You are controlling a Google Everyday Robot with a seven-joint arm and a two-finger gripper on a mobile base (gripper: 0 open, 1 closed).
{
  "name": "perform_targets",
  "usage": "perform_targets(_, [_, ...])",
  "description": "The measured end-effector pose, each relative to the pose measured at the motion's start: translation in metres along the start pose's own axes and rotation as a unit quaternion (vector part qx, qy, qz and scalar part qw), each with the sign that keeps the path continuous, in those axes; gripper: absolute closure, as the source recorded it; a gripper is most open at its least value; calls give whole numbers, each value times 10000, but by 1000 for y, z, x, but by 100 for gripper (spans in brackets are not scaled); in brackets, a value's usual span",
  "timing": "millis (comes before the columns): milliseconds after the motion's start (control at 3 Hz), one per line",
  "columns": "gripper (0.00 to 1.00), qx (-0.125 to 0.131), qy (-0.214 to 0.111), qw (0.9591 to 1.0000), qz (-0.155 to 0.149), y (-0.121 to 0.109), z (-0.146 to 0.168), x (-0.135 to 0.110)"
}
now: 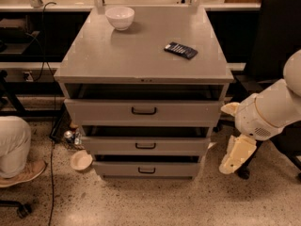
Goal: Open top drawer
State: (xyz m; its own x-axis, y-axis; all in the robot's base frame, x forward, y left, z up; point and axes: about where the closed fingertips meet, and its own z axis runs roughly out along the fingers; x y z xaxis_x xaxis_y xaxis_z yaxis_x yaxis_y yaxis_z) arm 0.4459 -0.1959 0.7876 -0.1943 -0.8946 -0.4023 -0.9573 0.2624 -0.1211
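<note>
The grey metal cabinet (141, 55) has three drawers, each pulled out a little. The top drawer (94, 112) has the tallest front panel and a small dark loop handle (144, 111) at its middle. A dark gap shows above its front. My white arm (270, 109) comes in from the right. My gripper (237, 155) hangs low beside the cabinet's right side, at about the height of the two lower drawers. It is apart from the cabinet and touches no handle.
A white bowl (120, 17) and a dark flat packet (180, 50) lie on the cabinet top. A person's leg and shoe (14, 147) are at the left. A small white dish (81, 160) and cables lie on the floor. A black chair (277, 36) stands behind my arm.
</note>
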Motion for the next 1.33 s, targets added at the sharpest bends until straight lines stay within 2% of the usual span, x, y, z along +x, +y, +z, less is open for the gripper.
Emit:
perform_targets(333, [0, -7, 2, 10000, -1, 0, 0, 0])
perform_targets(667, [0, 37, -161, 9996, -217, -13, 22, -9])
perform_targets(1000, [0, 197, -234, 9976, -617, -35, 57, -29])
perform_targets(1333, [0, 361, -293, 9950, -888, -57, 85, -47])
